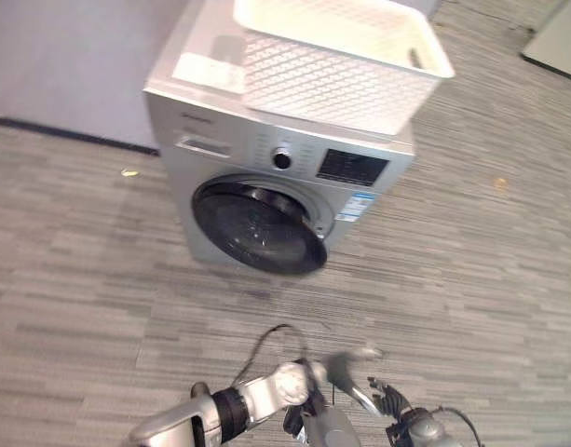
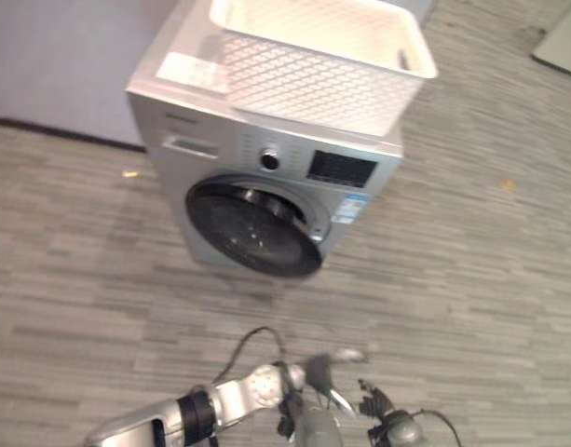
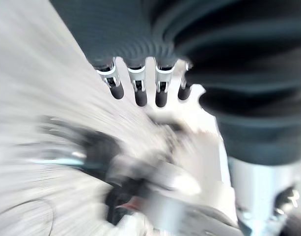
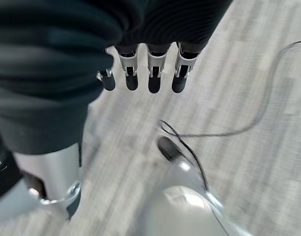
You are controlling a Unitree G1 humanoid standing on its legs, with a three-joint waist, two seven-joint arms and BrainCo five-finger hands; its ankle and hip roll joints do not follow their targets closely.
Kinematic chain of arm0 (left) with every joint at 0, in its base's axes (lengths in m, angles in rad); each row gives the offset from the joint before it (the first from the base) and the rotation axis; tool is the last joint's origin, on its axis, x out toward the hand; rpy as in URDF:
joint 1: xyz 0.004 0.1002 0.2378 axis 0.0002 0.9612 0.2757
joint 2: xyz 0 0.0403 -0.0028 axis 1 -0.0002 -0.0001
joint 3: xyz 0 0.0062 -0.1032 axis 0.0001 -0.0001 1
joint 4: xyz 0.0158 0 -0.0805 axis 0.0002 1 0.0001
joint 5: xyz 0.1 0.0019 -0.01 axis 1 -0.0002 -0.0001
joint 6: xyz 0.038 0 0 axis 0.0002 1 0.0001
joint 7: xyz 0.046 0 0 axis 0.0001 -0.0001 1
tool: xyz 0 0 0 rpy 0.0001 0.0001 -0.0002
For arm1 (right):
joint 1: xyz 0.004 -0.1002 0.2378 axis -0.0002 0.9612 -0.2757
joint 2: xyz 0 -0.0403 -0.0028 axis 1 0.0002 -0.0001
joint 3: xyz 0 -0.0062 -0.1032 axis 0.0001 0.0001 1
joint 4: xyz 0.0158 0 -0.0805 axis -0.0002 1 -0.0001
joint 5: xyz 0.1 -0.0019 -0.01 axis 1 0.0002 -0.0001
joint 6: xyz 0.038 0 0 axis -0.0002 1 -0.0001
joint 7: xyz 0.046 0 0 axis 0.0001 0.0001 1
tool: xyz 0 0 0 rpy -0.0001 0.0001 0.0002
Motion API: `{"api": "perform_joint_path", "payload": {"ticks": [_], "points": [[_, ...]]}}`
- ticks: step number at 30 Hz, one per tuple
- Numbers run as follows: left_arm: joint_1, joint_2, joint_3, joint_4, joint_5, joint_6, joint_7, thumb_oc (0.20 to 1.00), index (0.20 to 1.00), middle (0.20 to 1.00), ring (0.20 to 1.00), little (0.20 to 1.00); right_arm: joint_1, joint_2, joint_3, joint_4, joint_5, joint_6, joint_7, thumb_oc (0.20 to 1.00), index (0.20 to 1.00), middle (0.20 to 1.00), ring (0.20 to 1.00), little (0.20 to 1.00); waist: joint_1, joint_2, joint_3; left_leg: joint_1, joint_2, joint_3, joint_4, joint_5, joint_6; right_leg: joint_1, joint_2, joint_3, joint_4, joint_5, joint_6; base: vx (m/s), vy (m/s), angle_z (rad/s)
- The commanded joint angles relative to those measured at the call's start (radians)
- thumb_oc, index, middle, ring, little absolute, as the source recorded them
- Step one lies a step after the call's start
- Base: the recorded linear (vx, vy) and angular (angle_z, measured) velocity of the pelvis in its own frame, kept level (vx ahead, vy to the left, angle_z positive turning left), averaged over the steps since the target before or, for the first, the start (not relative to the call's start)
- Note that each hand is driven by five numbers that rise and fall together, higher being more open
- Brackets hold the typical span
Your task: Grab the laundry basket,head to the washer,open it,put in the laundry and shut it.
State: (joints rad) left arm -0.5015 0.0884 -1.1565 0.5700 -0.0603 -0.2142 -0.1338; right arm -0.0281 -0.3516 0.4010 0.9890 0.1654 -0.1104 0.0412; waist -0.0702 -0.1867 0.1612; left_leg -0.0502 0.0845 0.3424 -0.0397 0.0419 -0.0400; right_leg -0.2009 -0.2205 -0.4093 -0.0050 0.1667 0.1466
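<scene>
The white laundry basket sits on top of the silver washer, well ahead of both hands and touched by neither; what lies inside it cannot be made out. The washer's round dark door stands partly open from the front panel, with a knob and a dark display above it, just under the basket's near wall. The left hand hangs low, far short of the washer, its fingers straight and side by side with nothing in them. The right hand hangs just beside it, equally far from the washer, fingers straight and holding nothing, over the grey striped carpet floor. A pale wall with a dark skirting stands beyond the hands, behind the washer.
</scene>
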Motion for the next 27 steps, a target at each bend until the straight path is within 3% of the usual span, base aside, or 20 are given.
{"api": "perform_joint_path", "payload": {"ticks": [1, 3, 4, 5, 6, 12, 13, 19, 21, 26, 27], "points": [[0.024, 0.033, 0.23, 0.189, 0.07, 0.018, 0.068, 1.0, 1.0, 1.0, 1.0, 1.0, -0.01, -0.064, 0.013, 0.031, -0.053, -0.005, -0.018, 1.0, 1.0, 1.0, 1.0, 1.0, 0.033, 0.046, 0.052, -0.031, 0.057, -0.119, -0.048, 0.052, -0.055, 0.106, -0.056, 0.002, -0.038, 0.027, 0.071, 0.03, -0.027, -0.14], [0.061, 0.061, 0.27, 0.208, 0.103, 0.018, 0.074, 1.0, 1.0, 1.0, 1.0, 1.0, -0.002, -0.062, -0.011, 0.073, -0.057, 0.0, -0.018, 1.0, 1.0, 1.0, 1.0, 1.0, 0.039, 0.062, 0.038, -0.025, 0.056, -0.117, -0.048, 0.051, -0.056, 0.117, -0.06, 0.0, -0.051, 0.031, 0.072, 0.04, -0.05, 0.04], [0.116, 0.098, 0.378, 0.264, 0.084, 0.038, 0.102, 1.0, 1.0, 1.0, 1.0, 1.0, -0.008, -0.046, -0.031, 0.133, -0.063, 0.007, -0.018, 1.0, 1.0, 1.0, 1.0, 1.0, 0.048, 0.081, 0.027, -0.014, 0.054, -0.112, -0.048, 0.052, -0.058, 0.128, -0.061, -0.001, -0.059, 0.033, 0.071, 0.03, -0.048, 0.02], [0.116, 0.098, 0.379, 0.264, 0.084, 0.038, 0.102, 1.0, 1.0, 1.0, 1.0, 1.0, -0.009, -0.046, -0.03, 0.134, -0.063, 0.006, -0.018, 1.0, 1.0, 1.0, 1.0, 1.0, 0.047, 0.081, 0.027, -0.013, 0.054, -0.112, -0.048, 0.052, -0.058, 0.128, -0.061, -0.001, -0.059, 0.033, 0.071, 0.06, -0.041, -0.04], [0.167, 0.118, 0.498, 0.305, 0.009, 0.051, 0.124, 1.0, 1.0, 1.0, 1.0, 1.0, 0.001, -0.04, -0.048, 0.162, -0.067, 0.016, -0.015, 1.0, 1.0, 1.0, 1.0, 1.0, 0.057, 0.097, 0.02, 0.0, 0.055, -0.107, -0.048, 0.056, -0.058, 0.137, -0.058, 0.004, -0.055, 0.029, 0.065, 0.06, -0.02, -0.08], [0.176, 0.099, 0.668, 0.512, -0.048, 0.091, 0.167, 1.0, 1.0, 1.0, 1.0, 1.0, 0.007, -0.038, -0.08, 0.215, -0.079, 0.031, -0.002, 1.0, 1.0, 1.0, 1.0, 1.0, 0.05, 0.12, 0.006, 0.023, 0.057, -0.088, -0.048, 0.053, -0.06, 0.151, -0.053, 0.011, -0.068, 0.029, 0.06, 0.04, -0.001, 0.01], [0.131, 0.098, 0.725, 0.615, -0.026, 0.117, 0.208, 1.0, 1.0, 1.0, 1.0, 1.0, -0.016, -0.045, -0.083, 0.22, -0.076, 0.035, -0.007, 1.0, 1.0, 1.0, 1.0, 1.0, 0.036, 0.125, 0.013, 0.014, 0.057, -0.078, -0.048, 0.056, -0.06, 0.131, -0.052, 0.027, -0.065, 0.034, 0.059, -0.05, 0.04, -0.07], [-0.025, 0.135, 0.862, 0.727, -0.146, 0.131, 0.277, 1.0, 1.0, 1.0, 1.0, 1.0, -0.079, -0.077, -0.065, 0.155, -0.061, 0.033, -0.022, 1.0, 1.0, 1.0, 1.0, 1.0, -0.005, 0.11, 0.086, -0.062, 0.068, -0.056, -0.048, 0.083, -0.064, 0.022, -0.038, 0.088, -0.058, 0.057, 0.052, -0.11, 0.034, -0.3], [-0.128, 0.16, 0.863, 0.758, -0.15, 0.133, 0.302, 1.0, 1.0, 1.0, 1.0, 1.0, -0.087, -0.096, -0.053, 0.116, -0.057, 0.025, -0.02, 1.0, 1.0, 1.0, 1.0, 1.0, -0.04, 0.086, 0.124, -0.116, 0.073, -0.056, -0.048, 0.098, -0.067, -0.038, -0.031, 0.111, -0.062, 0.073, 0.053, -0.11, 0.023, -0.31], [-0.277, 0.198, 0.85, 0.79, -0.163, 0.145, 0.319, 1.0, 1.0, 1.0, 1.0, 1.0, -0.091, -0.12, -0.034, 0.069, -0.055, 0.021, -0.014, 1.0, 1.0, 1.0, 1.0, 1.0, -0.092, 0.052, 0.152, -0.173, 0.086, -0.046, -0.048, 0.111, -0.073, -0.112, -0.02, 0.148, -0.066, 0.087, 0.052, 0.01, 0.009, -0.22], [-0.299, 0.207, 0.842, 0.79, -0.159, 0.146, 0.324, 1.0, 1.0, 1.0, 1.0, 1.0, -0.089, -0.124, -0.032, 0.06, -0.051, 0.02, -0.013, 1.0, 1.0, 1.0, 1.0, 1.0, -0.099, 0.054, 0.15, -0.169, 0.093, -0.049, -0.048, 0.092, -0.084, -0.11, -0.012, 0.16, -0.07, 0.075, 0.062, 0.08, 0.019, -0.03]]}}
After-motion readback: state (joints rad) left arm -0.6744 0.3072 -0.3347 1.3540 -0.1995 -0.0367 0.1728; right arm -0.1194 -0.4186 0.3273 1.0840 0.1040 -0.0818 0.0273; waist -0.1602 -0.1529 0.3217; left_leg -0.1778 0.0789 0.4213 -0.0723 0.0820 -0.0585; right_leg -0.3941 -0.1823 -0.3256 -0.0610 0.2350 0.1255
